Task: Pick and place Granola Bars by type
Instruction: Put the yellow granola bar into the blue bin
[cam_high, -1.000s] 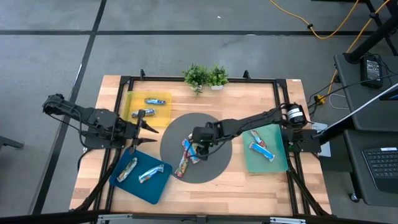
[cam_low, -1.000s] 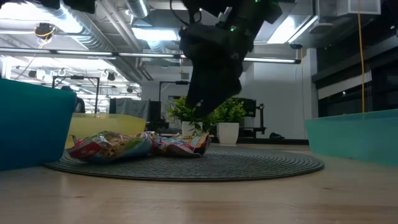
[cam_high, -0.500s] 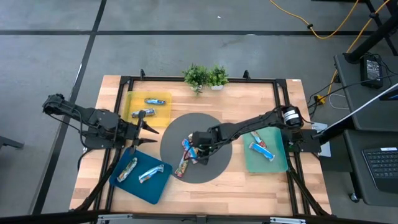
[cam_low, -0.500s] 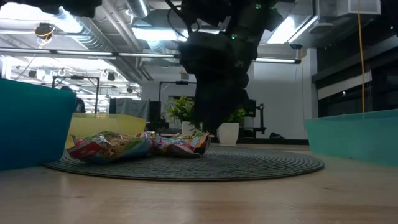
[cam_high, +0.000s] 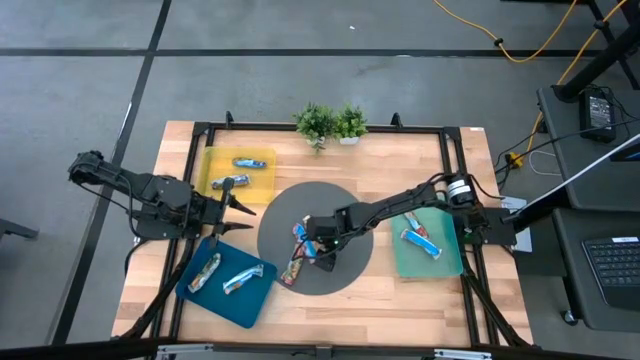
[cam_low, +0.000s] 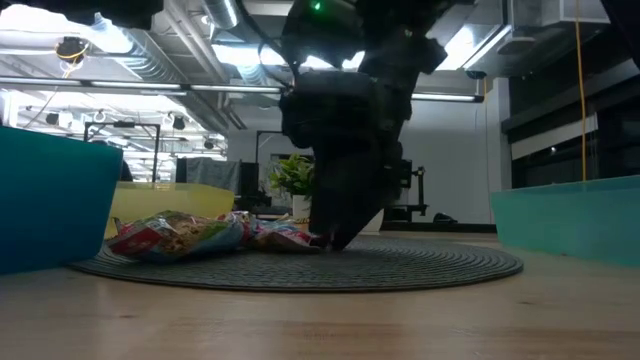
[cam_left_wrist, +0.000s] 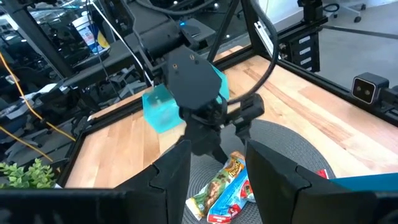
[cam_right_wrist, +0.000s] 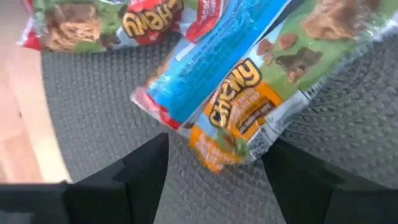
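Down on the round grey mat (cam_high: 342, 262), the right gripper (cam_high: 318, 240) stands with its jaws apart, its two dark fingers (cam_right_wrist: 140, 174) straddling the end of an orange-and-green bar (cam_right_wrist: 249, 118). That bar lies between the jaws, just ahead of the fingertips, with nothing pinched. A blue bar (cam_right_wrist: 217, 56) lies touching it, nearly parallel to it, and a third red-and-green bar (cam_right_wrist: 118, 22) sits beyond that, farther from the jaws. From table height the gripper (cam_low: 335, 238) reaches down to the mat right beside the heap of wrappers (cam_low: 215, 233).

Well away from it, the left gripper (cam_high: 228, 208) hangs over the table edge between the yellow tray (cam_high: 207, 160) and the blue tray (cam_high: 190, 290), jaws spread and holding nothing. Two bars (cam_high: 240, 171) rest in the yellow tray on one side of those jaws, and two more (cam_high: 225, 276) lie in the blue tray on the other side. Two bars lie in the green tray (cam_high: 448, 262), behind the right arm, far from its jaws
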